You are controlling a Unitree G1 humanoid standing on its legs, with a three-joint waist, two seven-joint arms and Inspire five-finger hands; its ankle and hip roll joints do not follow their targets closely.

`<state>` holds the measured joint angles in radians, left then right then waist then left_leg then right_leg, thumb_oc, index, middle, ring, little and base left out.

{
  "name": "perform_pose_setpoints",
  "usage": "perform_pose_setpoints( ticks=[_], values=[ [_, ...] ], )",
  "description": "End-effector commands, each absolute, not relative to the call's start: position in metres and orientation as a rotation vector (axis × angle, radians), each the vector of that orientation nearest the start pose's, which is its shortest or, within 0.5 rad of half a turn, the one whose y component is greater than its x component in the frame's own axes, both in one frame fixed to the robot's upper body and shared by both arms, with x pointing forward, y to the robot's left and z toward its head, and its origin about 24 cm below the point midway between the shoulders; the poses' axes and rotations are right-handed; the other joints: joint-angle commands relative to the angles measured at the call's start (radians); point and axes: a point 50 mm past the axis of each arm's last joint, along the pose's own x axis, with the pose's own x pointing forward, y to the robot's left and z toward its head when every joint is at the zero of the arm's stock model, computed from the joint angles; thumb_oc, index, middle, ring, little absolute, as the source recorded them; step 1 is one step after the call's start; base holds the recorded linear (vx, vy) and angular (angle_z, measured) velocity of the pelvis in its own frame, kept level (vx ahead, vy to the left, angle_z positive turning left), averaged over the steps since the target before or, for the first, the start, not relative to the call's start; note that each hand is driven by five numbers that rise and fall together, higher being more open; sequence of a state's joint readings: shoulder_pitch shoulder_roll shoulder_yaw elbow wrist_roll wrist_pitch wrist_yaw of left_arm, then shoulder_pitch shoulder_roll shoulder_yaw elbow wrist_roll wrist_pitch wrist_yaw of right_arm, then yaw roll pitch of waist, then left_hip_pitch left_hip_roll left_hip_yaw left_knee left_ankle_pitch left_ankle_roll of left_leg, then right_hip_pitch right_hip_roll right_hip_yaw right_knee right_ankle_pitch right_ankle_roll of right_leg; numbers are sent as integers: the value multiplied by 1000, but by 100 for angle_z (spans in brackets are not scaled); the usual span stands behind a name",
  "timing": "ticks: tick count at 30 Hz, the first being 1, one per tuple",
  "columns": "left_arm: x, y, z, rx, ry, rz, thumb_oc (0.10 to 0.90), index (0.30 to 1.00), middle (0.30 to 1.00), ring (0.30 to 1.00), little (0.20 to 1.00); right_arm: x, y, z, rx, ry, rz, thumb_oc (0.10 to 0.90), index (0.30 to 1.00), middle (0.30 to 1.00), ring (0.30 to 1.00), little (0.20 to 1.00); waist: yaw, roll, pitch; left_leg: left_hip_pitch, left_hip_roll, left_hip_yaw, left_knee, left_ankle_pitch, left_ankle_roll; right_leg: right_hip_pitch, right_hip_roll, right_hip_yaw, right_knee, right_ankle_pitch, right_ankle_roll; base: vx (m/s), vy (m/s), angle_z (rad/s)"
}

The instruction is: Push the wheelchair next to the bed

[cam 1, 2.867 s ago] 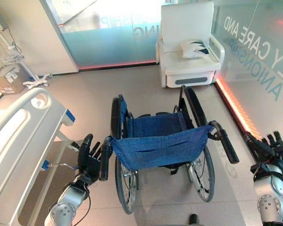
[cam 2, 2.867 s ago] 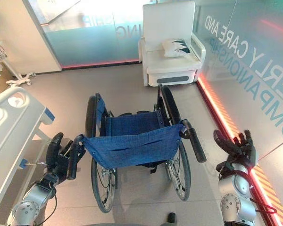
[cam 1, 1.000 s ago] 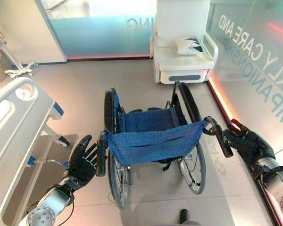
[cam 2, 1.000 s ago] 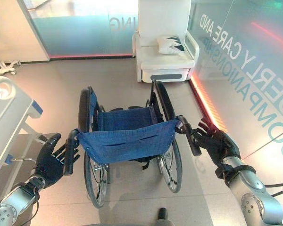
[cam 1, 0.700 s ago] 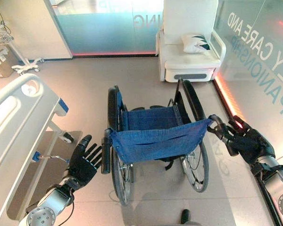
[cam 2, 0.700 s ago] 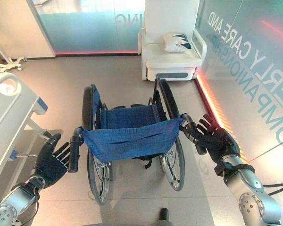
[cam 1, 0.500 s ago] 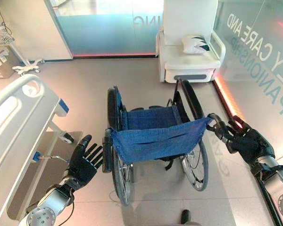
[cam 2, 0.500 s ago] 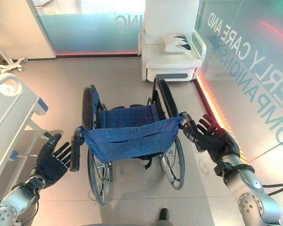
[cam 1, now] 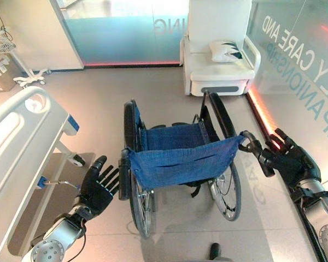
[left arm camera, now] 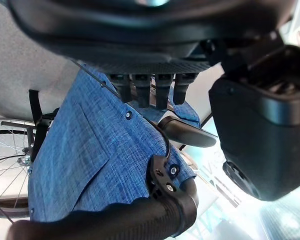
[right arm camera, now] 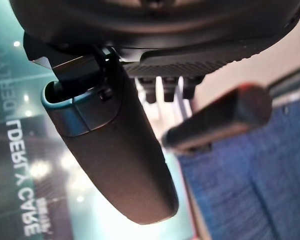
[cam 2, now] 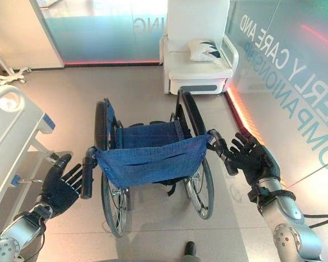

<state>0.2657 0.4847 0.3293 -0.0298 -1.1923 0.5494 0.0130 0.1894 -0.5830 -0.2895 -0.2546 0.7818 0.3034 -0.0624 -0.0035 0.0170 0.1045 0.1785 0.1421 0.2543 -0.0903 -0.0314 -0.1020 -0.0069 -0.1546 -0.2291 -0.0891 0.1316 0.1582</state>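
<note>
The wheelchair (cam 1: 180, 164) stands on the floor between your two hands, its blue sling back (cam 1: 183, 164) facing you. The bed (cam 1: 22, 147) lies beyond your left hand (cam 1: 98, 188), on the side away from the chair and apart from it.

**Hand state.** Your left hand is released: fingers straight and spread, palm turned toward the left push handle (cam 1: 123, 177), which sits just beside the fingertips. Whether they touch it cannot be told. Your right hand (cam 2: 257, 158) is also released, fingers spread, with the right push handle (cam 2: 223, 153) just inboard of the palm. Neither hand grasps anything.

**Hazards from here.**
- Pushing with flat palms is likely to let a handle slip past the fingers; the cause would be the missing wrap on both grips.
- Closing one hand before the other would probably swing the chair toward the bed frame or toward the glass wall (cam 1: 306, 71) outboard of your right hand.
- The white armchair (cam 1: 218, 49) stands ahead of the chair; a straight push would run toward it.

**View differences.** The head views give both hands, the bed and the armchair together. The left wrist view adds the handle end and brake lever (left arm camera: 162, 175) just past the fingers (left arm camera: 150, 92). The right wrist view shows the right handle lying apart from the thumb (right arm camera: 120, 165).
</note>
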Motion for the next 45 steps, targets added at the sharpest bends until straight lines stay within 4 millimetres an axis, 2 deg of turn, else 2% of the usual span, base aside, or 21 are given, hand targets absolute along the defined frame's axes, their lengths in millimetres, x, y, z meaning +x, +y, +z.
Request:
perform_pose_setpoints(
  ticks=[1,9,25,28,35,45],
  values=[
    [212,303,72,-672,231,107,800,900,900,900,900,232,-297,158,11,-163,-200,800,900,900,900,900,1,-17,-15,-62,-32,23,33,37,26,95,2,-60,46,-115,-23,0,0,0],
    [220,298,73,-662,246,90,800,900,900,900,900,251,-297,158,16,-82,-162,800,900,900,900,900,26,-22,-7,-62,-32,2,35,37,24,107,1,-76,47,-118,-26,31,1,1],
    [222,296,66,-639,294,48,800,900,900,900,900,264,-289,138,81,76,-72,800,900,900,900,900,63,-35,-1,-56,-39,-28,35,39,26,128,0,-104,49,-121,-29,39,-6,5],
    [221,297,65,-637,300,45,800,900,900,900,900,264,-292,133,60,106,-95,800,900,900,900,900,66,-36,1,-55,-39,-29,36,39,27,130,0,-107,49,-120,-29,23,-5,1],
    [222,297,65,-624,312,36,800,900,900,900,900,260,-322,120,-142,224,-307,800,900,900,900,900,67,-36,12,-55,-40,-33,39,41,29,131,1,-101,49,-119,-29,6,-6,2],
    [231,282,72,-516,377,-107,800,900,900,900,900,267,-332,119,-221,349,-331,800,900,900,900,900,73,-33,30,-52,-39,-44,40,47,26,136,5,-98,49,-116,-28,-2,-11,3]
  ],
)
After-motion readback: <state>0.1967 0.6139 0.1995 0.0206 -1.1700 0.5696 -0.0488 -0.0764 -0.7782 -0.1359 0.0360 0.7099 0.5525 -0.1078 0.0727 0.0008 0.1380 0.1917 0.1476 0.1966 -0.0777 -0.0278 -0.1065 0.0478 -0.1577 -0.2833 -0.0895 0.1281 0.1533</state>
